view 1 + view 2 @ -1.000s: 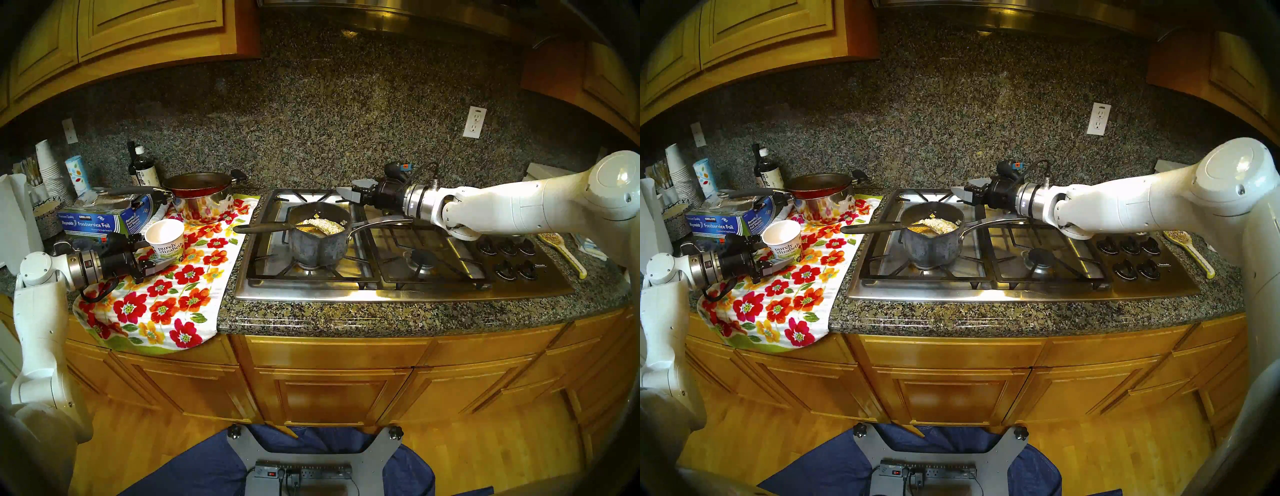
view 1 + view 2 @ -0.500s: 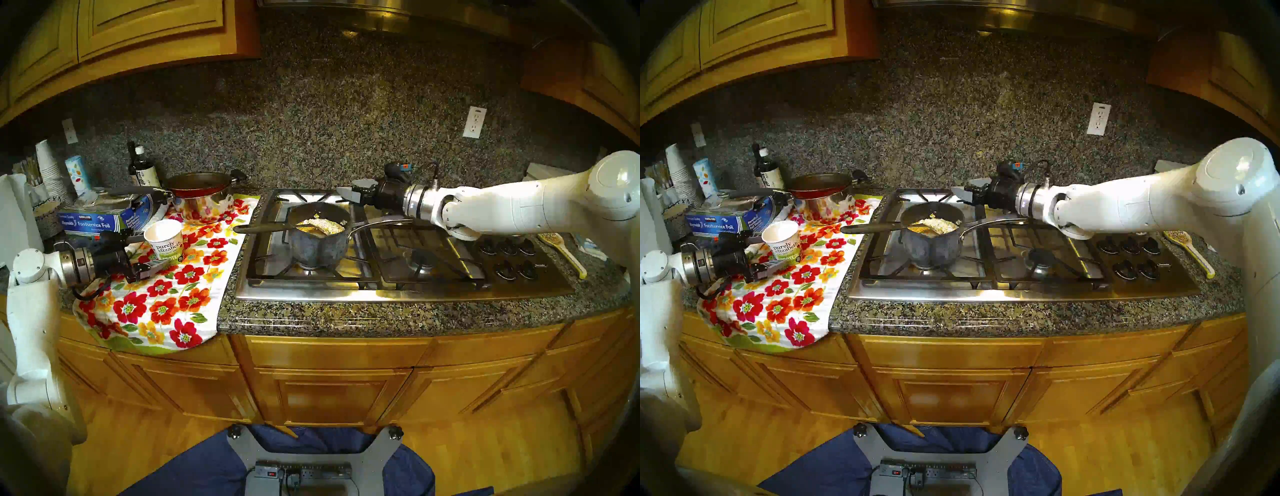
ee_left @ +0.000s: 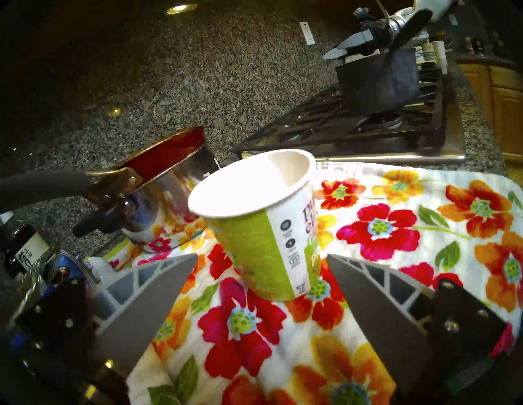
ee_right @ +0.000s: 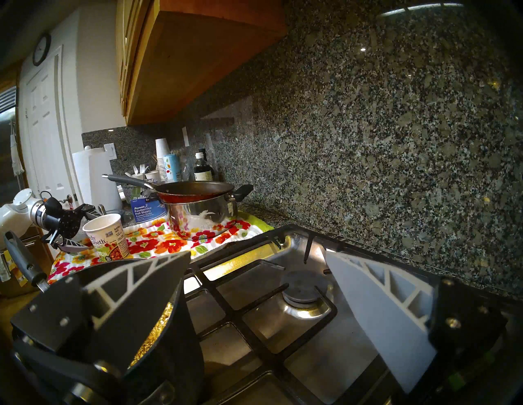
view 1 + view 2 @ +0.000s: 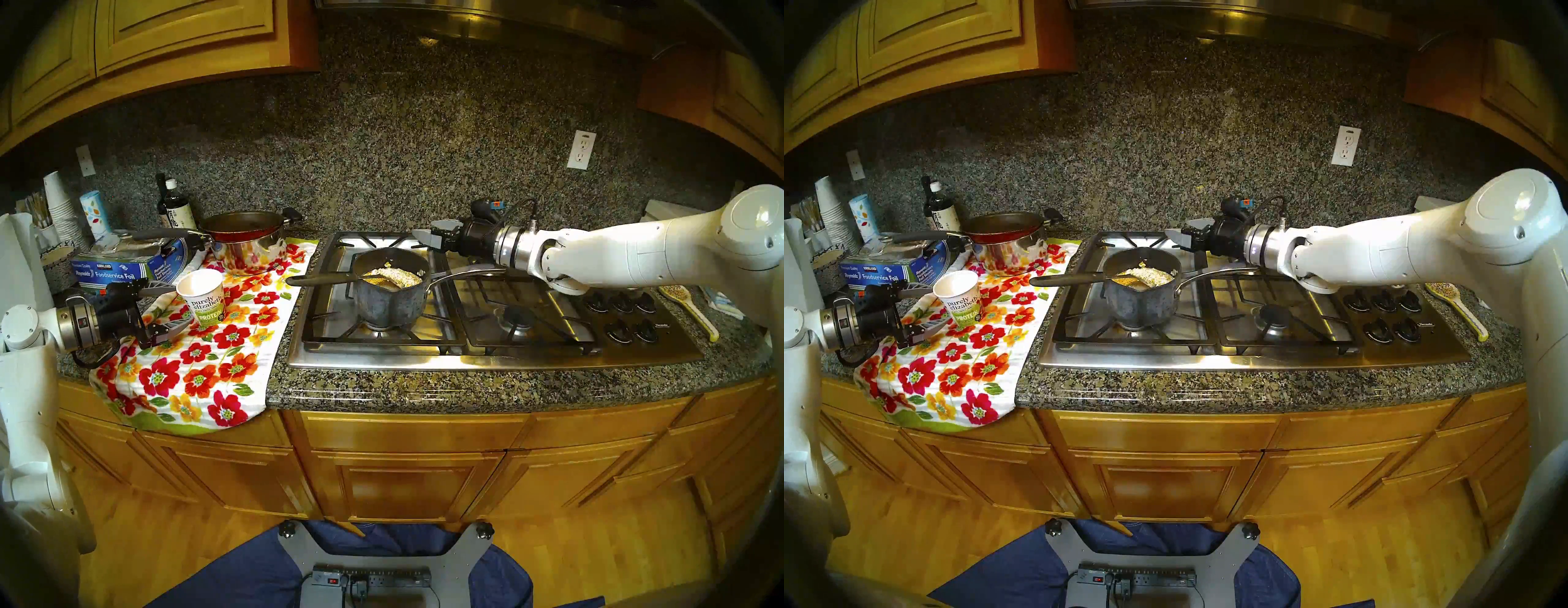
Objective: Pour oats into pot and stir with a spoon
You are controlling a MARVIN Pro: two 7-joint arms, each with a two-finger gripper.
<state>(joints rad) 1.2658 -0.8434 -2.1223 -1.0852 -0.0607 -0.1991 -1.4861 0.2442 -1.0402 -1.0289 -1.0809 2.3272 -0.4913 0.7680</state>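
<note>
Arms reach low and level: left end effector (image 5: 172,306) spread beside cup (image 5: 203,297), right end effector (image 5: 432,231) spread.

1. The spoon (image 5: 329,279) handle sticks out left over the pot (image 5: 389,291) rim, blocking that side.
2. The paper cup (image 5: 203,297) stands on the towel (image 5: 220,361); near towel lies free.

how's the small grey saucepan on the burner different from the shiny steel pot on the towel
The grey saucepan is small, mottled dark grey and sits on the cooktop; the steel pot is larger, mirror-shiny and sits on the floral towel. The saucepan is uncovered, with oats and a spoon in it; the steel pot has a red frying pan resting on top. Both stand upright, and neither claw touches them.
</note>
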